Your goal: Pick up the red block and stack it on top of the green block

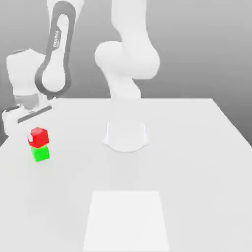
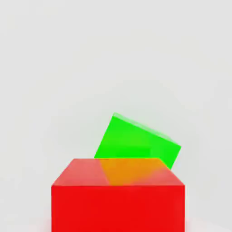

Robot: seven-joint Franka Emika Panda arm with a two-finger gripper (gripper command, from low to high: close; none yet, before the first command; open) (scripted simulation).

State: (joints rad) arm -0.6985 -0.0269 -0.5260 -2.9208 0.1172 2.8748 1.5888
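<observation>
Red block: the red block sits at the exterior view's left side of the white table, directly above the green block, turned a little against it.
Green block: it rests on the table under the red one; from the hand view the green block shows past the far edge of the red block, rotated relative to it.
Contact between blocks: the two look touching or nearly so; I cannot tell which.
Gripper: the gripper hangs right over the red block, fingers drawn in narrow and clamped on the red block.
Arm: the white arm leans down from its base toward the exterior view's left.
Table marking: a paler square patch lies near the front edge, well apart from the blocks.
</observation>
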